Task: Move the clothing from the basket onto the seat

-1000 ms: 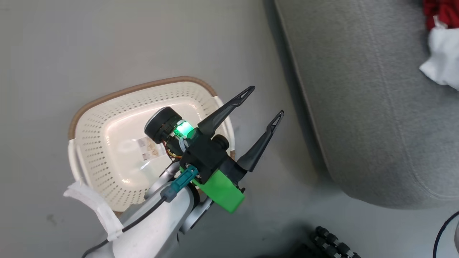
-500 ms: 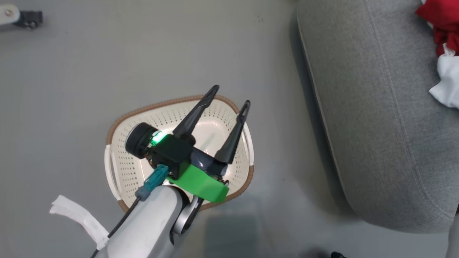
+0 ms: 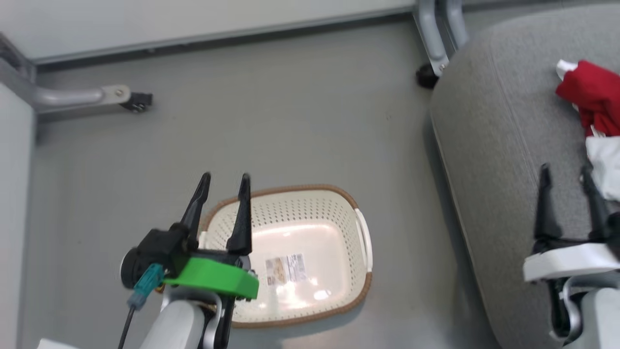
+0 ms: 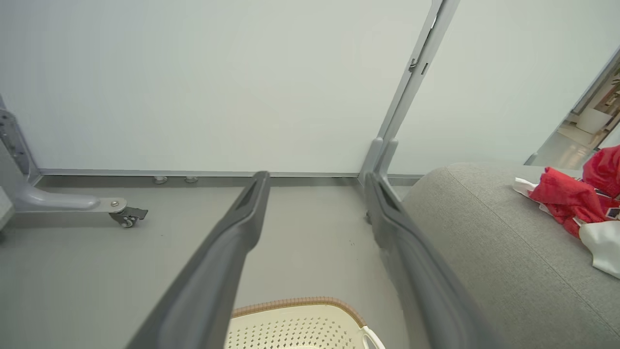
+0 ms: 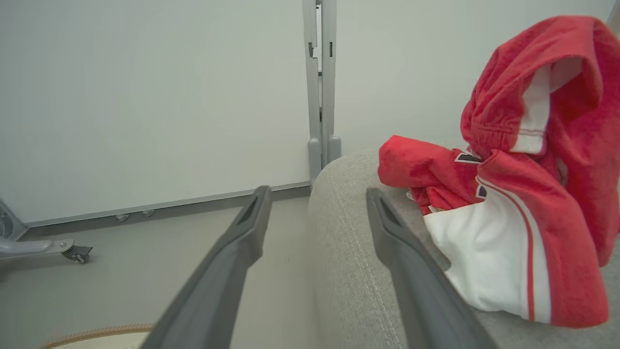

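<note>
Held left claw [image 3: 225, 177] and right claw [image 3: 565, 169] released, empty; risked right claw snagging clothing [image 3: 588, 94] off seat [image 3: 484, 169], basket [image 3: 290, 187] bare.

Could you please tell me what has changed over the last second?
The head camera has swung, bringing the right gripper into view, open by the seat. Relative to the basket, the left gripper has drawn back from its seat-side rim to its far side, open and empty throughout. The basket stays empty, the clothing on the seat.
</note>
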